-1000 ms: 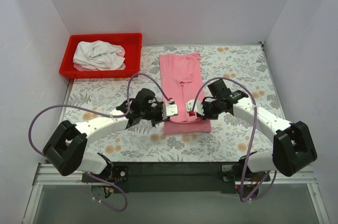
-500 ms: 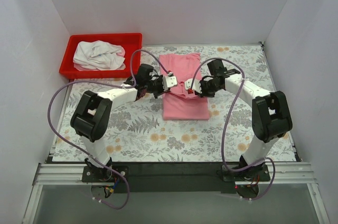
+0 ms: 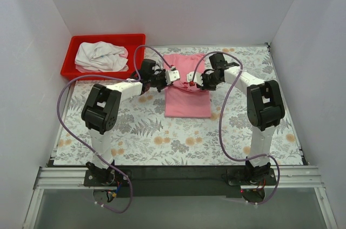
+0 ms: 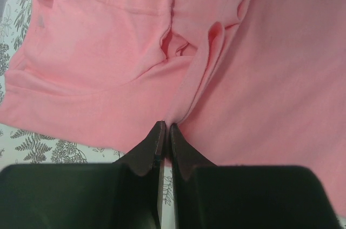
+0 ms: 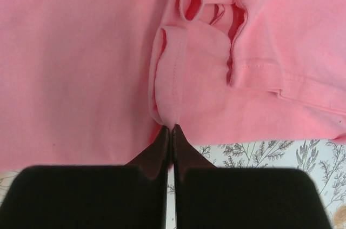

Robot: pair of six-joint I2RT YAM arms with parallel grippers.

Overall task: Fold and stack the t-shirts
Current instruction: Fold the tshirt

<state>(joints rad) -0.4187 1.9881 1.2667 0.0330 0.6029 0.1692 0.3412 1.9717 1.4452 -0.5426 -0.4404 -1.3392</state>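
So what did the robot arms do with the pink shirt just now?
Both arms swung away from their bases toward the far side. The left gripper and right gripper, each pinched shut on the pink t-shirt, carried its cloth along, folding it over, so the shirt now lies shorter. The white t-shirt stayed bunched in the red bin.

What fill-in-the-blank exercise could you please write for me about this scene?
1. The white t-shirt lies crumpled inside the ____ bin.
2. The left gripper and right gripper pinch the pink t-shirt, which lies on the ____, outside the bin.
3. Seen from above, the bin stands on the ____ arm's side.
Missing words: red; table; left.
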